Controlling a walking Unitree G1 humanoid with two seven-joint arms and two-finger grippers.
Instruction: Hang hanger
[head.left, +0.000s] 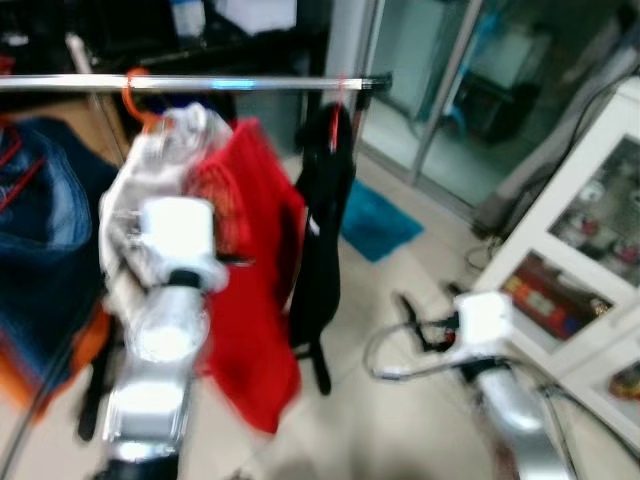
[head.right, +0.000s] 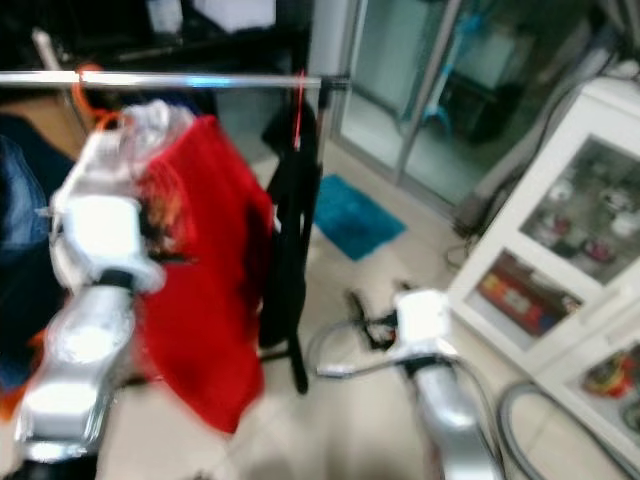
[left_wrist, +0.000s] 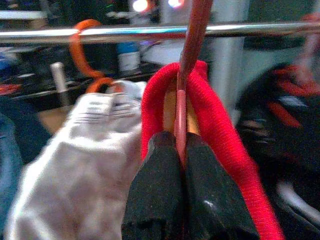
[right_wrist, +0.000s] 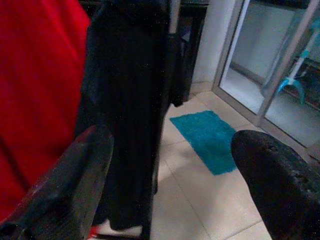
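Note:
A chrome clothes rail (head.left: 200, 84) runs across the top. My left gripper (left_wrist: 181, 150) is shut on the thin red hanger (left_wrist: 192, 45), which carries a red garment (head.left: 255, 270); the hanger's stem rises to the rail (left_wrist: 150, 33). My left arm (head.left: 165, 330) is raised in front of that garment. Beside it hangs a white garment (left_wrist: 75, 165) on an orange hanger (left_wrist: 80, 47). A black garment (head.left: 322, 240) hangs on a red hanger near the rail's right end. My right gripper (right_wrist: 170, 170) is open and low, facing the black garment (right_wrist: 130, 115).
Blue denim clothing (head.left: 40, 240) hangs at the rail's left. A white glass-front cabinet (head.left: 590, 240) stands at the right. A teal mat (head.left: 375, 222) lies on the tiled floor before glass doors (head.left: 450, 90). Cables (head.left: 400, 350) loop by my right arm.

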